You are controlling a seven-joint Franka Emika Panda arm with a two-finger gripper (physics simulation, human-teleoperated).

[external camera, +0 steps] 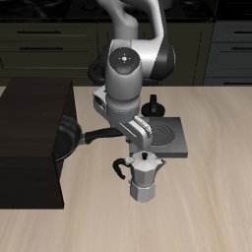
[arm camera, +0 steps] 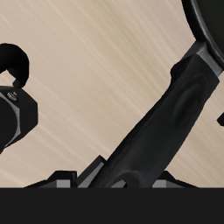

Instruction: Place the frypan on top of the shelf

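Above the middle of the counter, the robot arm [external camera: 133, 69] reaches down toward the shelf [external camera: 34, 143]; the gripper [external camera: 110, 128] is clenched on the long handle of the frypan [external camera: 67, 138], well away from the pan; in the wrist view the handle [arm camera: 162, 122] runs straight out from between the fingers to the rim of the pan. The frypan is held roughly level, its round body partly inside the open side of the shelf, below the level of the flat top; whether it touches the shelf cannot be told. The shelf stands at one side edge of the counter and leaves open counter in front of it. A silver moka pot [external camera: 144, 177] stands upright nearer the front edge, just in front of a grey square burner plate [external camera: 165, 136]; a small black stand [external camera: 152, 106] sits farther back, beside the plate. Dark drawer cabinets [external camera: 59, 44] line the back.
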